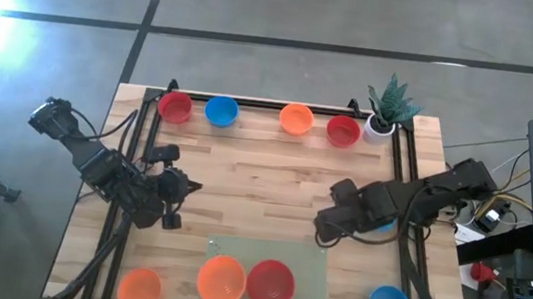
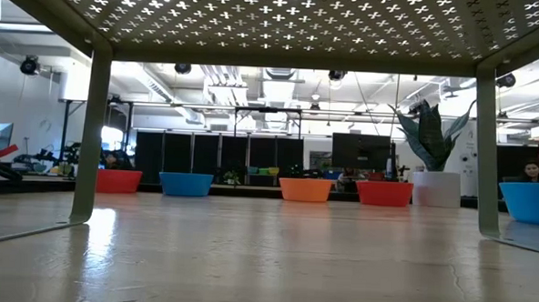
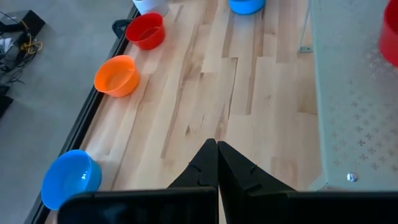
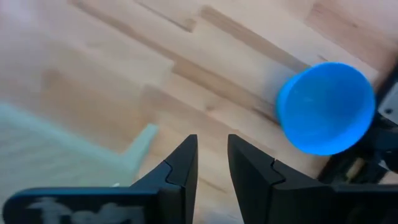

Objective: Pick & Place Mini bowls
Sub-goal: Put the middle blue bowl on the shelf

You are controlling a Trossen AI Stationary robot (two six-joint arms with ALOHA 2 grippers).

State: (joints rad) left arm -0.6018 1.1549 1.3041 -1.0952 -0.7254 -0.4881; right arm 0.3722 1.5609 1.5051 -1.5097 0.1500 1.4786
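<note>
My right gripper [image 4: 211,163] hovers empty, fingers narrowly apart, beside the blue bowl [image 4: 326,107] near the table's right edge. I'd widen before straddling its rim. Left gripper [image 3: 217,163] waits, pinched closed.

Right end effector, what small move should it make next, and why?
Probably swing the right end effector toward the blue bowl and widen its fingers. It is empty, only slightly open, and the bowl sits off to one side of it, not between the fingers. The platform holds an orange bowl and a red bowl, but no blue.
</note>
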